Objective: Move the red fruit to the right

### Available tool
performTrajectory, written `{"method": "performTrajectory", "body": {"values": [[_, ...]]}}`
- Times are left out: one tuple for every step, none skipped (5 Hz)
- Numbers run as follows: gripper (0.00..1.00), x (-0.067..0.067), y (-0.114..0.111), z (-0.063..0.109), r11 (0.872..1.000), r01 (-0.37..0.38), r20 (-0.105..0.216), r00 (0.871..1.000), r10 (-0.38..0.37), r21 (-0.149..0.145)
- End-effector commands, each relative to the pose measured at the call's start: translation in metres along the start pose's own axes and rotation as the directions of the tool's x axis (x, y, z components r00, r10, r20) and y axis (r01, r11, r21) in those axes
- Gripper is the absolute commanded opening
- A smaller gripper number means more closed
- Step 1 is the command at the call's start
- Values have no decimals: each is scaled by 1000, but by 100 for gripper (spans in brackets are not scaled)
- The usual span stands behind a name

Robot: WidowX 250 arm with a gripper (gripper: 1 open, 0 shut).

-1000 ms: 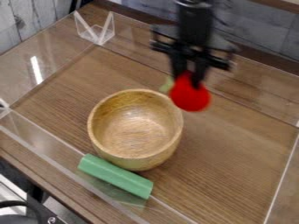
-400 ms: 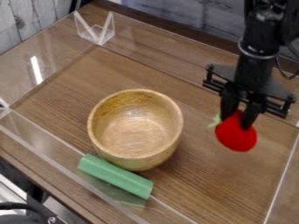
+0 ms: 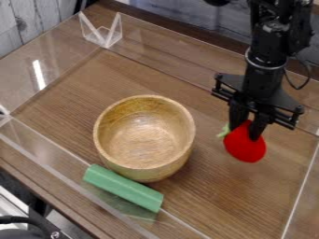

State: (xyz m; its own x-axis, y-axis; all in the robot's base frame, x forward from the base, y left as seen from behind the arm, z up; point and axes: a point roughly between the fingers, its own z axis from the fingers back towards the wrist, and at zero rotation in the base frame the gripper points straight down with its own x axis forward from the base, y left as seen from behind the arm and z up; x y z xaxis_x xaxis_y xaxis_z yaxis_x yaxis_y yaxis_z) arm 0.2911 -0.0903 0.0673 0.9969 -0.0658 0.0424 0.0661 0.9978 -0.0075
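The claw (image 3: 251, 131) pointed straight down and was clamped on the top of the red fruit (image 3: 245, 147), which sat low over the wooden table (image 3: 149, 75), to the right of the wooden bowl (image 3: 145, 137) and clear of it. A green block (image 3: 122, 188) lay just in front of the bowl.

Round red fruit (image 3: 245, 147), held, right of wooden bowl (image 3: 145, 137).

Fruit (image 3: 245, 147) right of bowl (image 3: 145, 136); block (image 3: 122, 189) before bowl; fruit held above table (image 3: 187, 210).
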Motion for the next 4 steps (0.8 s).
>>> {"method": "performTrajectory", "body": {"values": [[0,11,5,5,1000,15,37,999,-14,-10],[0,11,7,1,1000,26,34,999,-25,-12],[100,11,8,-1,999,30,30,999,-30,-14],[100,11,8,-2,999,36,30,999,-35,-17]]}}
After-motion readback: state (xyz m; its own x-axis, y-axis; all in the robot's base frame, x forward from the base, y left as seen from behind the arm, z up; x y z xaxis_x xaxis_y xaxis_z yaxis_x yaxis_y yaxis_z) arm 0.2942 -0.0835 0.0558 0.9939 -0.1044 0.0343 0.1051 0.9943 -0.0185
